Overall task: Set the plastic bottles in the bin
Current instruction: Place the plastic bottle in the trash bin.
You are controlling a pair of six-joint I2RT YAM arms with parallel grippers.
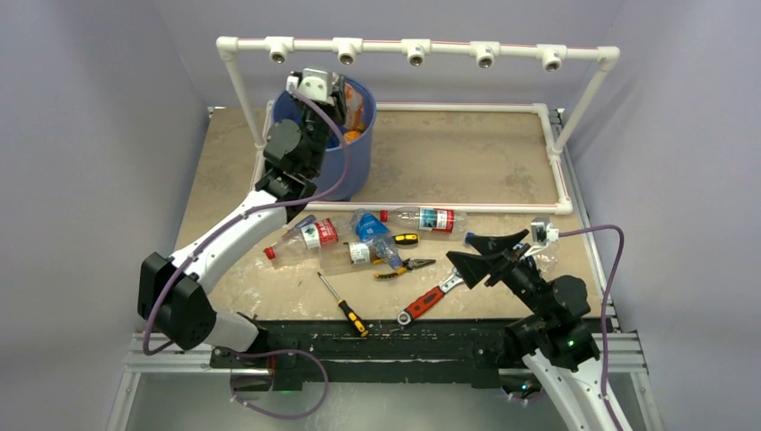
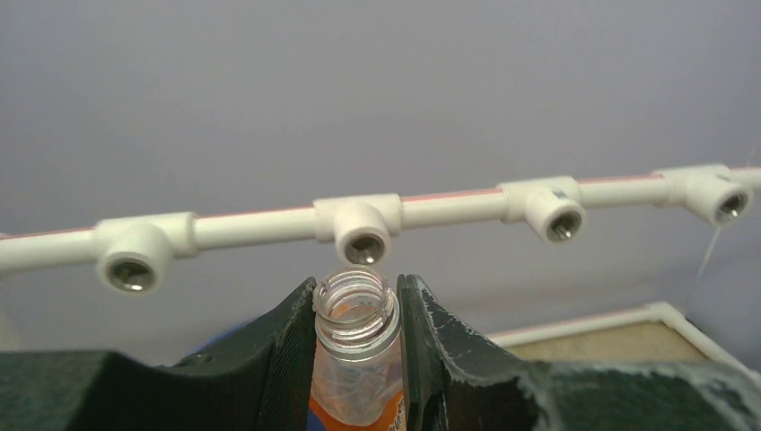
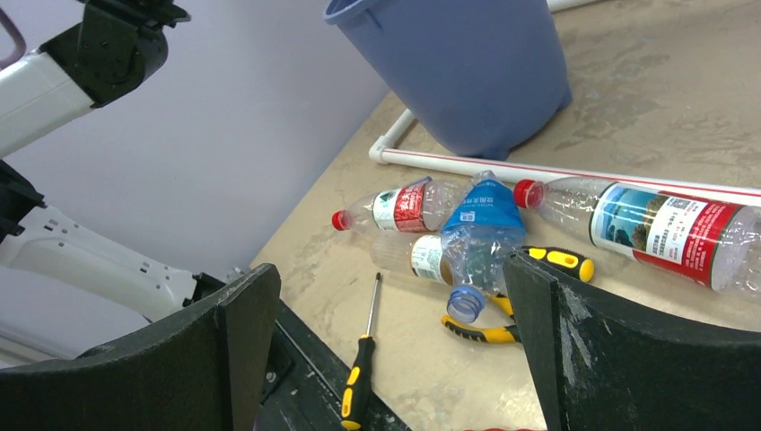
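Note:
My left gripper [image 1: 334, 101] is over the blue bin [image 1: 354, 157] at the back left. It is shut on a clear uncapped bottle with an orange label [image 2: 356, 316], which stands upright between the jaws in the left wrist view, where the gripper [image 2: 359, 284] faces the pipe frame. Several bottles lie mid-table: a red-capped one [image 1: 301, 238], a crushed blue one [image 1: 370, 226], a clear one [image 1: 357, 255] and a long red-labelled one [image 1: 426, 218]. My right gripper [image 1: 460, 250] is open and empty, just right of them. The right wrist view shows the gripper [image 3: 390, 269], the bin [image 3: 467, 63] and the bottles [image 3: 480, 224].
A white pipe frame [image 1: 413, 47] stands over the back of the table. A screwdriver [image 1: 343, 305], yellow-handled pliers [image 1: 404, 267], a red-handled wrench [image 1: 429, 301] and a second screwdriver [image 1: 406, 239] lie among and in front of the bottles. Orange items show inside the bin.

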